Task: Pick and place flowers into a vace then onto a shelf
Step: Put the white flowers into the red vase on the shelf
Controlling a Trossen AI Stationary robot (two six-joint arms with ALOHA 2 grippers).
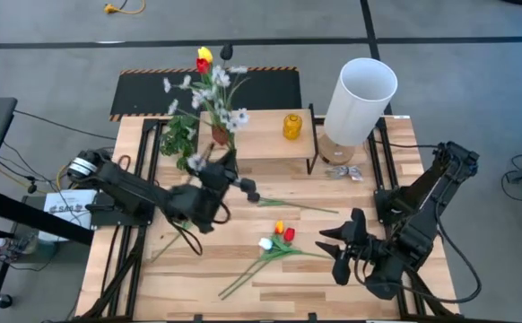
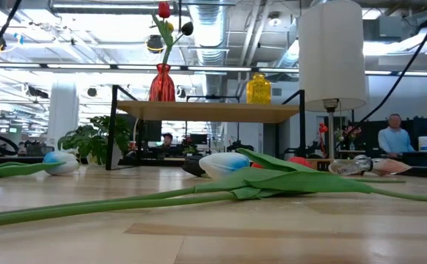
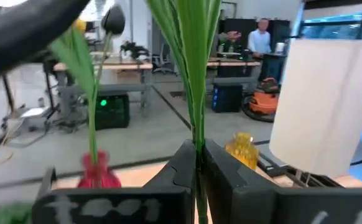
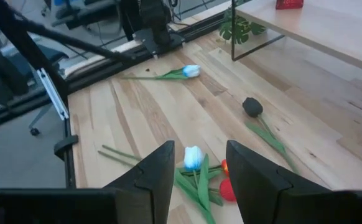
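On the worktop (image 1: 153, 296) the flowers (image 1: 277, 240) lie light and limp before the spread right tool (image 1: 340, 253), best pinched mid-stem, as the left tool (image 3: 198, 163) pinches its stem (image 3: 193, 74).

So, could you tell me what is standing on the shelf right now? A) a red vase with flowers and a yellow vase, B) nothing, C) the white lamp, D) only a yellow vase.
A: the low view shows the red vase with flowers and the yellow vase both on the shelf.
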